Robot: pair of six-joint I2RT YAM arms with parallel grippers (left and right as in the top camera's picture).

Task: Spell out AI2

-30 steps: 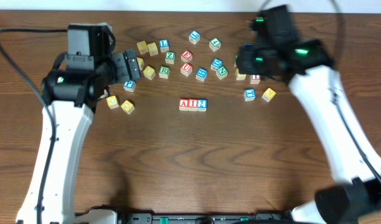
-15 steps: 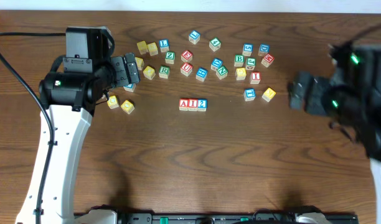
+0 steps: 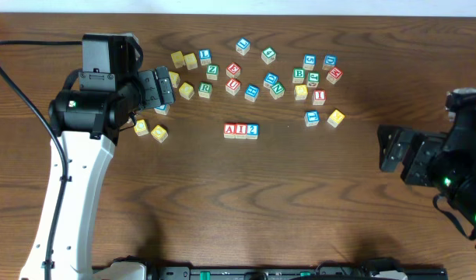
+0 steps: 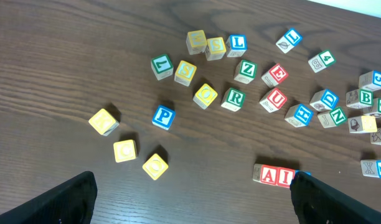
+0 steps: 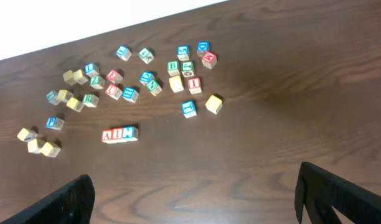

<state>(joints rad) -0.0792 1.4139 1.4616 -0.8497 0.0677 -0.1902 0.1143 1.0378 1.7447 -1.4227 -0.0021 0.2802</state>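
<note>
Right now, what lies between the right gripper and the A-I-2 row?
In the overhead view, only bare table separates the right gripper from the A-I-2 row; a blue block and a yellow block sit just beside that line.

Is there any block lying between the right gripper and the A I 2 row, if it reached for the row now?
Nothing visible does. Only bare table lies between the right gripper and the A I 2 row. The nearest loose pieces, a blue block and a yellow block, sit off that line, toward the far edge.
</note>
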